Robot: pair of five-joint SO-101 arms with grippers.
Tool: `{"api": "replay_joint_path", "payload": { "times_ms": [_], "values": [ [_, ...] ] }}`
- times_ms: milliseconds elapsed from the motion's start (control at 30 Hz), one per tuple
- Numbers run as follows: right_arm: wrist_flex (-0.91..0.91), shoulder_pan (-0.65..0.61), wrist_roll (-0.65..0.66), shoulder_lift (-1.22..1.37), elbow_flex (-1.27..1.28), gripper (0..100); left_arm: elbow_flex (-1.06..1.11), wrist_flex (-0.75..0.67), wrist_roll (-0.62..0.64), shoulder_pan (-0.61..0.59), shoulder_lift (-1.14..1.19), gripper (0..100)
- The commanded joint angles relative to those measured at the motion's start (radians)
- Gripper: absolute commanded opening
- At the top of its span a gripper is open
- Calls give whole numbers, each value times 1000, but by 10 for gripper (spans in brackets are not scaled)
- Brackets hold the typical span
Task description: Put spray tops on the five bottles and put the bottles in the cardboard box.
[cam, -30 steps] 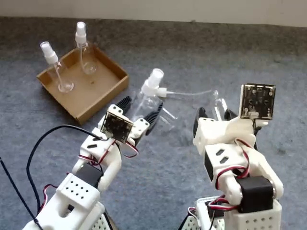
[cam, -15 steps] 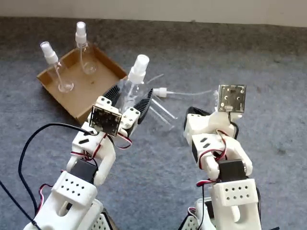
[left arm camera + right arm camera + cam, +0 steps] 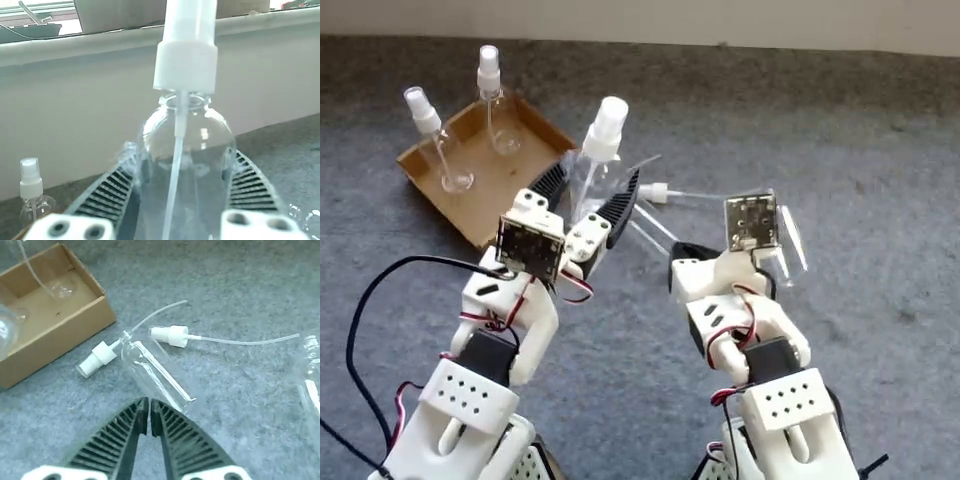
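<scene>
No word, label, number or sign can be read anywhere: the cardboard box (image 3: 435,195), the clear bottle (image 3: 185,160) with its spray top (image 3: 186,60), the loose spray top (image 3: 169,335) on the worktop (image 3: 240,290) and the circuit board (image 3: 752,222) on an arm's wrist show nothing legible.

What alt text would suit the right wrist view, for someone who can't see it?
The right arm's black fingers, shut and empty, point at a clear uncapped bottle lying on grey carpet. Two loose white spray tops with long tubes lie beside it, near the corner of a cardboard box.
</scene>
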Motion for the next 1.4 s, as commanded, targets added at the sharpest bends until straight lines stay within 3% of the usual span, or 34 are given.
{"api": "replay_joint_path", "payload": {
  "times_ms": [0, 267, 433, 667, 1133, 1367],
  "values": [
    [-28, -62, 11, -8, -7, 4, -208, 97, 98, -8, 59, 88],
    [-93, -97, 11, -13, 15, 4, -346, 83, 176, -1, 305, 88],
    [-346, -120, 12, -13, 168, 4, -349, -63, 275, -2, 403, 88],
    [-544, -136, 137, -13, 311, 4, -348, -167, 285, 18, 516, 88],
    [-940, -170, 137, -13, 443, 4, -294, -167, 285, 131, 568, 88],
    [-1001, -166, 140, -13, 476, 4, -243, -167, 285, 131, 568, 88]
  ]
}}
